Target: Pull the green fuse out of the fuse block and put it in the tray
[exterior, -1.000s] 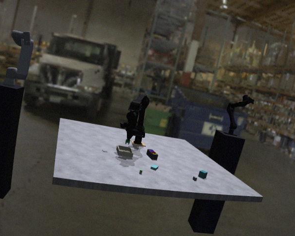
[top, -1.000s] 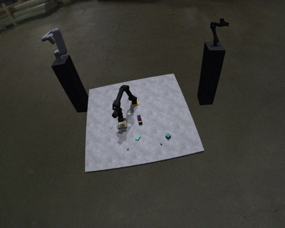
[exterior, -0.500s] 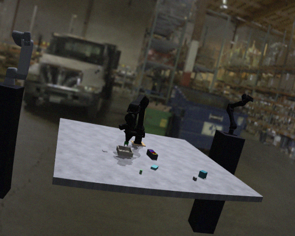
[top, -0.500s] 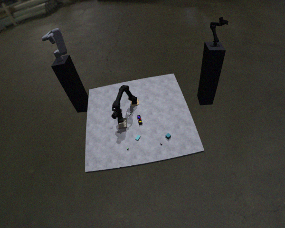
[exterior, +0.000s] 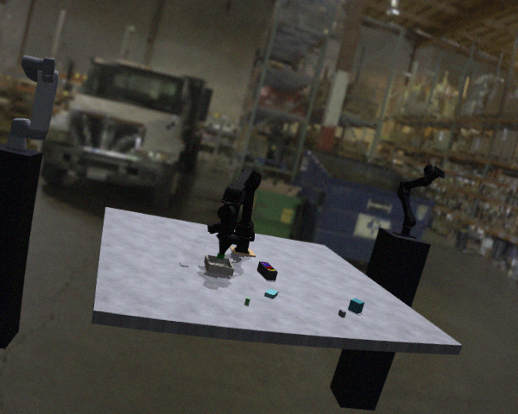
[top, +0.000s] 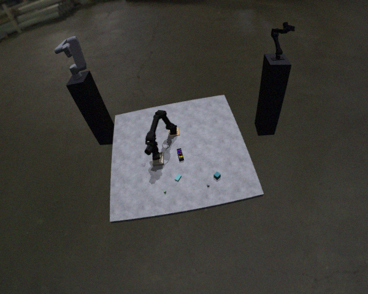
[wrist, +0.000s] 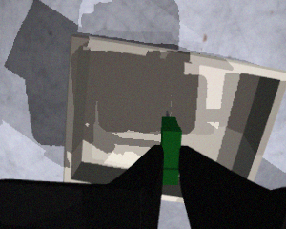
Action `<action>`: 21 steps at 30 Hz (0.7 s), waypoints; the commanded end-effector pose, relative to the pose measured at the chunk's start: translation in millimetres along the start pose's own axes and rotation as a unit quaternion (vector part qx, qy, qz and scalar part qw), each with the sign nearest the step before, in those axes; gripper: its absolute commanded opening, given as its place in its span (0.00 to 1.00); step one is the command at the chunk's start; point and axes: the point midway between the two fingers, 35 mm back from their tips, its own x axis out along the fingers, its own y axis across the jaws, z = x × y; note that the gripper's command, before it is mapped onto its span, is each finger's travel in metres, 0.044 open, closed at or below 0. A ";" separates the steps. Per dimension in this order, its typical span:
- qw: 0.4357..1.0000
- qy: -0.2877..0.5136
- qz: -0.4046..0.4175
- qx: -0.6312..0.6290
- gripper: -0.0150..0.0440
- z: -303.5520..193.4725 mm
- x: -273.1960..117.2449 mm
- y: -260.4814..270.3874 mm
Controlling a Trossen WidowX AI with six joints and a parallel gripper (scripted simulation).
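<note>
The gripper (wrist: 171, 164) is clamped on the green fuse (wrist: 171, 143), which stands upright between the two black fingers with its tip pointing down at the tray (wrist: 81, 95). From the wrist, the fuse hangs over the tray's floor, near the wall closest to the camera; whether it touches the floor cannot be told. In the exterior view the gripper (exterior: 220, 254) is just above the tray's (exterior: 217, 267) rim. The block (exterior: 267, 270) with the other fuses sits to the right of the tray, apart from it and from the arm (exterior: 239, 200).
</note>
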 end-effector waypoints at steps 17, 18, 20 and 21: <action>1.000 0.001 -0.001 0.000 0.81 0.0 -6.5 0.2; 1.000 0.002 -0.001 -0.001 0.81 -0.1 -16.7 0.2; 1.000 0.004 -0.002 -0.002 0.81 -0.7 -33.0 -0.5; 1.000 0.004 -0.002 -0.002 0.81 -0.8 -35.0 -0.6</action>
